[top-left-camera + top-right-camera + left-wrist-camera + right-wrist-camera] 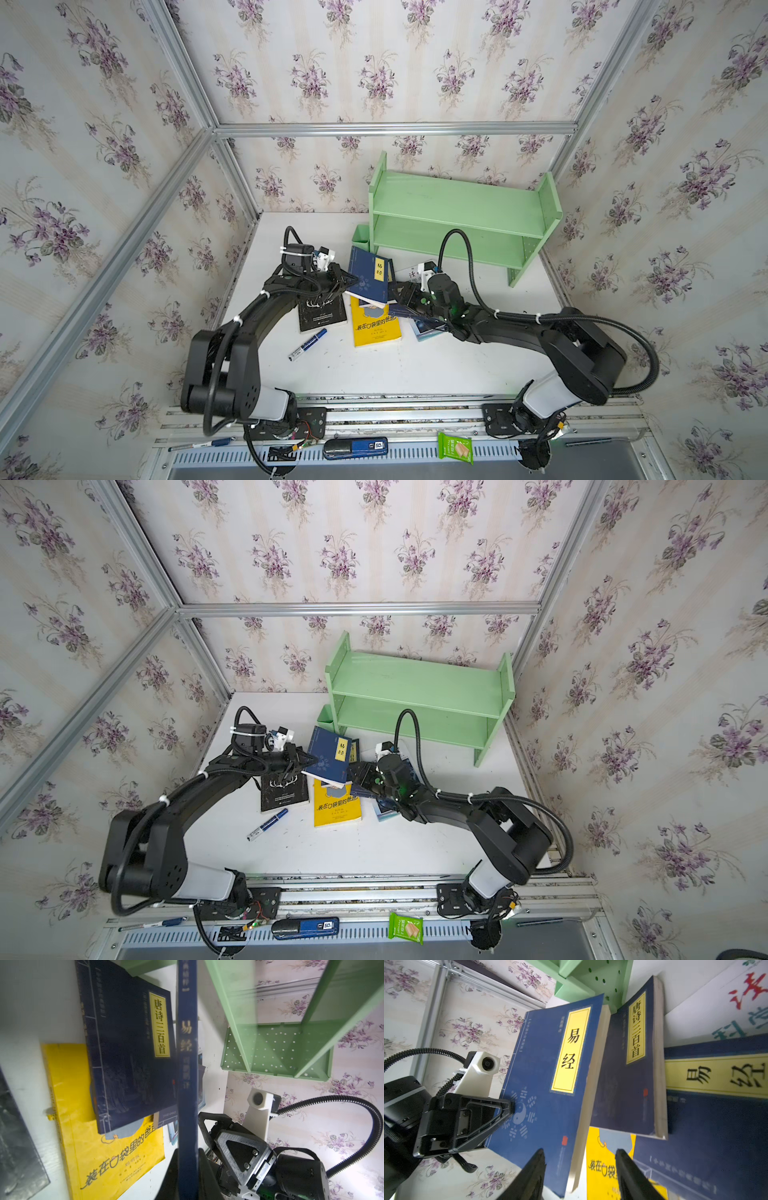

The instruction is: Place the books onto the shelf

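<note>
Navy book (pixel 370 276) off shelf (pixel 457 199), in left end effector (pixel 347 282).

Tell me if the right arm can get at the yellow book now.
Probably yes: the open right pincer hovers beside the yellow book, whose lower half lies bare; the navy Tang-poems book covers only its top part.

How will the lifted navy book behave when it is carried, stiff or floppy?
Probably fairly stiff: the navy book looks flat though the left pincer grips only its spine edge. Held so, it may swing or slip.
</note>
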